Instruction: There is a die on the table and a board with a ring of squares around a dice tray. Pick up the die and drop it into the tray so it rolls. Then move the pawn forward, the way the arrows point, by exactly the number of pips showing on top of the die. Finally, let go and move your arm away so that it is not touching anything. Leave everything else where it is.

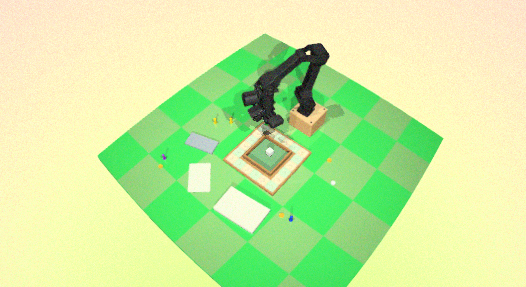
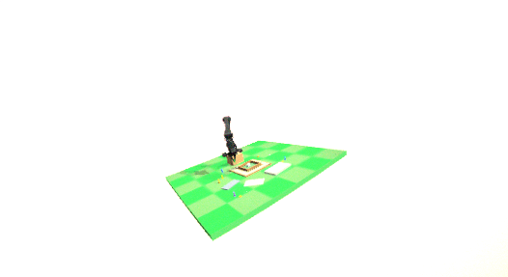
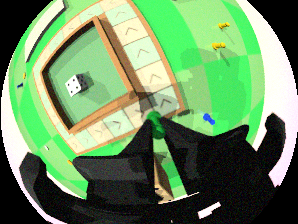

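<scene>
My gripper (image 1: pixel 270 125) (image 3: pixel 154 121) is shut on the green pawn (image 3: pixel 156 120), seen upright between the fingertips in the wrist view. It hangs low by the board's corner near the arm's base; whether the pawn touches the board cannot be told. The board (image 1: pixel 235 160) (image 3: pixel 141 52) has a ring of pale squares with arrows. The wooden dice tray (image 1: pixel 270 175) (image 3: pixel 102 114) stands in its middle. The white die (image 1: pixel 270 151) (image 3: pixel 76 85) rests on the tray floor, clear of the fingers, with several pips on top. The gripper hides the pawn in the top view.
A blue piece (image 3: pixel 209 119) lies right of the fingers. Two yellow pieces (image 1: pixel 215 120) (image 1: pixel 231 120) stand beyond it. A grey slab (image 1: pixel 202 142) and two white slabs (image 1: pixel 199 177) (image 1: pixel 242 209) lie outside the board. A purple piece (image 1: pixel 164 156) and another blue one (image 1: pixel 291 219) stand farther out.
</scene>
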You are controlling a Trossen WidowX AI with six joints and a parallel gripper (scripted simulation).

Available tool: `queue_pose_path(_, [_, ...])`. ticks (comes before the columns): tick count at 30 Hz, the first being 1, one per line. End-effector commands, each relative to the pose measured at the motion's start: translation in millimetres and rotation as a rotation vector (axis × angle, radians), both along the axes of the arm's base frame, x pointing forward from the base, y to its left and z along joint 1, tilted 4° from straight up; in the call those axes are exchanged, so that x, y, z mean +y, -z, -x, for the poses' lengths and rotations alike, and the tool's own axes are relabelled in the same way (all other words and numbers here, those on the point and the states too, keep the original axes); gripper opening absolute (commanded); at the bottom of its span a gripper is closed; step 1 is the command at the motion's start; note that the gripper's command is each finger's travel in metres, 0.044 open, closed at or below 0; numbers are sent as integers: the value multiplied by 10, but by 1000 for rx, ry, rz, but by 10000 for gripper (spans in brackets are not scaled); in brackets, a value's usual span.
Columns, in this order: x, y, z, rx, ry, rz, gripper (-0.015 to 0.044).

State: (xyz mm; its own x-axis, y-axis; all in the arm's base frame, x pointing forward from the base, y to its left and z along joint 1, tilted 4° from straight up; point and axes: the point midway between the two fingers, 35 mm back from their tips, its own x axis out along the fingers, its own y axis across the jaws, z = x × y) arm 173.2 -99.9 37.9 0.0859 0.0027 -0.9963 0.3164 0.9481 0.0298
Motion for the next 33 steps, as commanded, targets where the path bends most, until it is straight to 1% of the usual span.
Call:
queue_pose_path(1, [-121, 79, 66, 3, -3, -7, 0])
queue_pose_path(5, [-233, 133, 130, 2, -3, -6, 0])
queue_pose_path(10, [-254, 185, 136, 1, -3, -6, 0])
queue_pose_path(18, [-247, 488, 115, 1, -3, -6, 0])
queue_pose_path(33, [-245, 627, 104, 2, -3, -6, 0])
